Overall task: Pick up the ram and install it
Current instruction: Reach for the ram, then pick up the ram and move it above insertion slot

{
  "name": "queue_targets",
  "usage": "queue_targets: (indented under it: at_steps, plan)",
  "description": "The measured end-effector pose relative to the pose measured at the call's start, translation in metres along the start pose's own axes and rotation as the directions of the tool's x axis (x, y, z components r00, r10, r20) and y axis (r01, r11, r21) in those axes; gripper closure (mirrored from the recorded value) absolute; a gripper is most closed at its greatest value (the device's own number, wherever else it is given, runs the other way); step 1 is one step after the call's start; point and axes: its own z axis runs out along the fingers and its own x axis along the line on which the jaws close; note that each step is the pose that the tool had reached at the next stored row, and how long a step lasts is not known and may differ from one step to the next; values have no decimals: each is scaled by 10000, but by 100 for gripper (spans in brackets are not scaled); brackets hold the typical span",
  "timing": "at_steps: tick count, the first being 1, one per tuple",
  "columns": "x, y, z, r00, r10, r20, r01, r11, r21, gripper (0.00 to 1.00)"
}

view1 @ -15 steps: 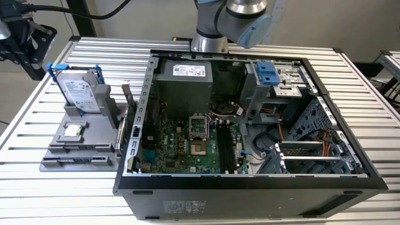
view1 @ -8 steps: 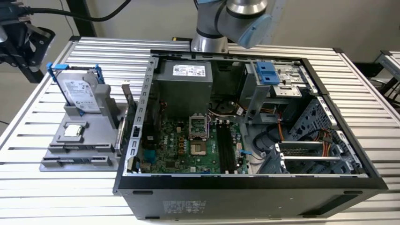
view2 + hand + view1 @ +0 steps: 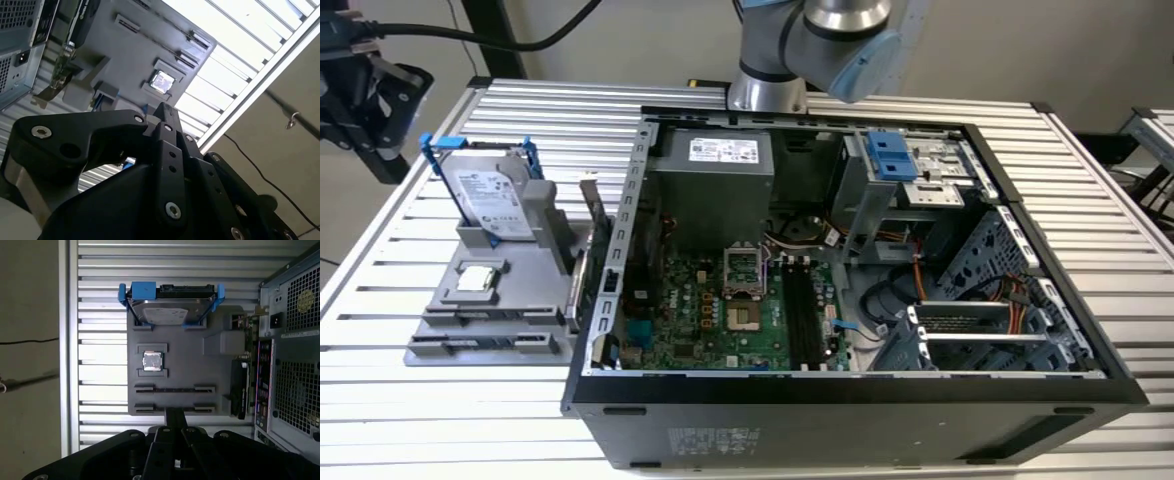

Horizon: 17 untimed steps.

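Black robot hand (image 3: 173, 413) hangs over flat grey plastic tray (image 3: 220, 347) on ribbed metal bench (image 3: 100, 290). Hand closed up tight, nothing in it. Long thin ram stick (image 3: 175, 389) stands on edge in tray slot, just beside small square silver chip (image 3: 152, 361). Big open black computer case (image 3: 854, 420) sits beside tray.

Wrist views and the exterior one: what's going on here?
The arm's tool hangs over the grey parts tray, which lies on the slatted table beside the open computer case. Its fingers are together and it holds nothing that can be seen, so no ram has been picked up yet. The tray carries a hard drive in blue rails and a small square chip.
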Motion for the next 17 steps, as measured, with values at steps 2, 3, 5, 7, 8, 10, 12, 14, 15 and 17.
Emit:
queue_targets:
  at_steps: [2, 3, 5, 7, 8, 10, 12, 14, 15, 17]
  plan:
    - [0, -19, 0, 10000, 0, 0, 0, 10000, -1, 100]
    - [0, -28, 0, 10000, 0, 0, 0, 10000, 0, 100]
    - [0, -43, -1, 10000, 0, 0, 0, 10000, 0, 100]
    - [0, -54, -1, 10000, 0, 0, 0, 10000, 0, 100]
    - [0, -61, -1, 10000, 0, 0, 0, 10000, -1, 100]
    - [0, -73, -1, 10000, 0, 0, 0, 10000, 0, 100]
    - [0, -86, -1, 10000, 0, 0, 0, 10000, 0, 100]
    - [-1, -96, -2, 10000, -1, 0, 1, 10000, 0, 100]
    - [-1, -102, -2, 10000, 0, -1, 0, 10000, 0, 100]
    - [-1, -112, -2, 10000, 0, 0, 0, 10000, 0, 100]
